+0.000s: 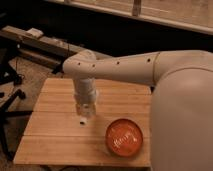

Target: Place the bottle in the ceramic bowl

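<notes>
The ceramic bowl (125, 138) is round, glossy and orange-red. It sits on the wooden table (55, 130) near the front right corner. My gripper (83, 114) points down over the middle of the table, to the left of the bowl and a little behind it. It is shut on the bottle (84, 109), a small pale thing that hangs from it with its white cap well above the wood. The bottle is apart from the bowl. My big white arm (135, 67) reaches in from the right.
The arm's bulky white shell (182, 120) fills the right side and hides the table's right edge. A dark rail with a small white object (35, 33) runs behind the table. Black chair legs (9, 95) stand on the floor at the left.
</notes>
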`<state>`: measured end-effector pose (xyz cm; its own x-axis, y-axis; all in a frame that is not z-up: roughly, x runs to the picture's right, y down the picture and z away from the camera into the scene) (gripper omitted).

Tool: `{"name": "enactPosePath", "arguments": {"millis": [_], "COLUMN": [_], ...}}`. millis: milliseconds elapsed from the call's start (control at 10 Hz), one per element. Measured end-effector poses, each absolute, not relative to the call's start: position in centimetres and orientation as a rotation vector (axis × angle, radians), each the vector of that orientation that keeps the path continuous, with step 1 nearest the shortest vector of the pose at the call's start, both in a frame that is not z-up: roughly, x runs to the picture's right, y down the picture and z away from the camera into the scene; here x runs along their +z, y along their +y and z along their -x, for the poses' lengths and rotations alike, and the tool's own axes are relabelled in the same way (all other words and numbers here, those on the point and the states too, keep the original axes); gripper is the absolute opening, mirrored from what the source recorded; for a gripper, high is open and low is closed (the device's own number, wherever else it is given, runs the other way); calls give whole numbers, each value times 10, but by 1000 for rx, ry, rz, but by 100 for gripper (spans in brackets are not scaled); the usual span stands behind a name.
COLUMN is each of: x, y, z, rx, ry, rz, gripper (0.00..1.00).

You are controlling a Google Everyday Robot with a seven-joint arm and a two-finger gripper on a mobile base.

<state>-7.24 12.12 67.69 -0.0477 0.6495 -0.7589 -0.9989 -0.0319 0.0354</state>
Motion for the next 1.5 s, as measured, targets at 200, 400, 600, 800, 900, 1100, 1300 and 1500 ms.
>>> {"name": "enactPosePath", "arguments": {"millis": [200, 400, 600, 800, 900, 1100, 1300, 1500], "x": [646, 626, 621, 621, 621, 624, 636, 656], "y": [150, 168, 173, 173, 173, 173, 176, 187], "z": [32, 1, -11, -9, -10, -10, -6, -5], "rx": [1596, 1691, 1734, 1730, 1732, 1729, 1723, 1720], "ry": [780, 847, 866, 865, 865, 869, 885, 908], "rz": [644, 622, 616, 616, 616, 617, 635, 663], "gripper": [0, 0, 0, 0, 0, 0, 0, 0]}}
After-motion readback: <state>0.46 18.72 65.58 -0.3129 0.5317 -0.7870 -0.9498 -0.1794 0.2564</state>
